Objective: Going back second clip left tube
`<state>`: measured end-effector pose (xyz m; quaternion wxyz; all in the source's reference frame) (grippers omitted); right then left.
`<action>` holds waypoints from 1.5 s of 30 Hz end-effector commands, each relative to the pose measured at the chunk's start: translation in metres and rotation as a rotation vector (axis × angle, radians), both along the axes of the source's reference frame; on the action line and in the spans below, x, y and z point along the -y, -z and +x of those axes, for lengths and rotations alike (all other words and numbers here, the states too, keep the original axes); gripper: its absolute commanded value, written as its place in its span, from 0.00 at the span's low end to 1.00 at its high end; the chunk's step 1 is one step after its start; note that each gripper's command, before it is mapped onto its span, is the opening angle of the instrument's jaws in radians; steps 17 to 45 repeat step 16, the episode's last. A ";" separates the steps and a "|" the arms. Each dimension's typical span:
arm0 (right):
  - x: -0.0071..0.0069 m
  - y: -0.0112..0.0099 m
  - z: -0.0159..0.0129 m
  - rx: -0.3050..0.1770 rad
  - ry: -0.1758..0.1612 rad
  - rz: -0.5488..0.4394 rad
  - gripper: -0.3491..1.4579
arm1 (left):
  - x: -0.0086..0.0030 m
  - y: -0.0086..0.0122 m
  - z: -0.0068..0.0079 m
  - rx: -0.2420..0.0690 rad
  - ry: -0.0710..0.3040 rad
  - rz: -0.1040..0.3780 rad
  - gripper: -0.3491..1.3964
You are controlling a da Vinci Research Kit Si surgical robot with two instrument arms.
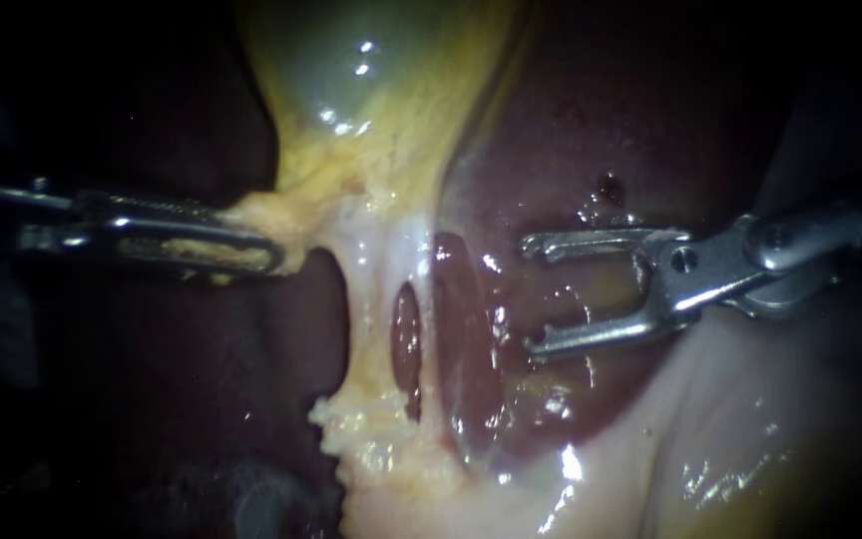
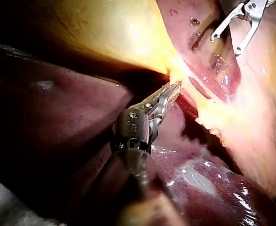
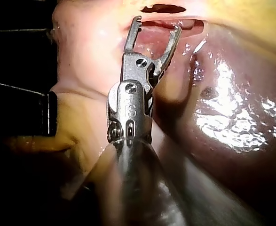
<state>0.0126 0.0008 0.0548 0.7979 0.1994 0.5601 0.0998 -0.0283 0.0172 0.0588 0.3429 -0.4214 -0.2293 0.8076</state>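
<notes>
Polished bare metal: left instrument (image 1: 273,256), right instrument (image 1: 529,296). Wet glossy liver (image 1: 571,130); smooth slick gallbladder (image 1: 371,80); ragged yellow fatty tissue (image 1: 356,424).

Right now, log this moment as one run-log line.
left slender metal instrument: jaws shut on yellow tissue | right slender metal instrument: jaws open, empty, apart from pale whitish tubes

a pool of light, black all round

light falls only on the middle of the scene. toward the edges the endoscope view sinks into blackness (image 1: 72,439). the wet, dark red liver (image 1: 571,130) forms the backdrop and throws back white glare (image 3: 222,125) in the right wrist view. in the left wrist view a pale grey, rough-looking patch (image 2: 3,207) lies just beyond the liver's shadowed lobe; what it is cannot be told. in the right wrist view one side is black, crossed by thin pale lines (image 3: 15,31).
</notes>
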 end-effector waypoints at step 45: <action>0.0001 0.0001 -0.0001 -0.001 0.001 0.000 0.47 | 0.0003 -0.0018 -0.0011 0.002 -0.012 -0.016 0.00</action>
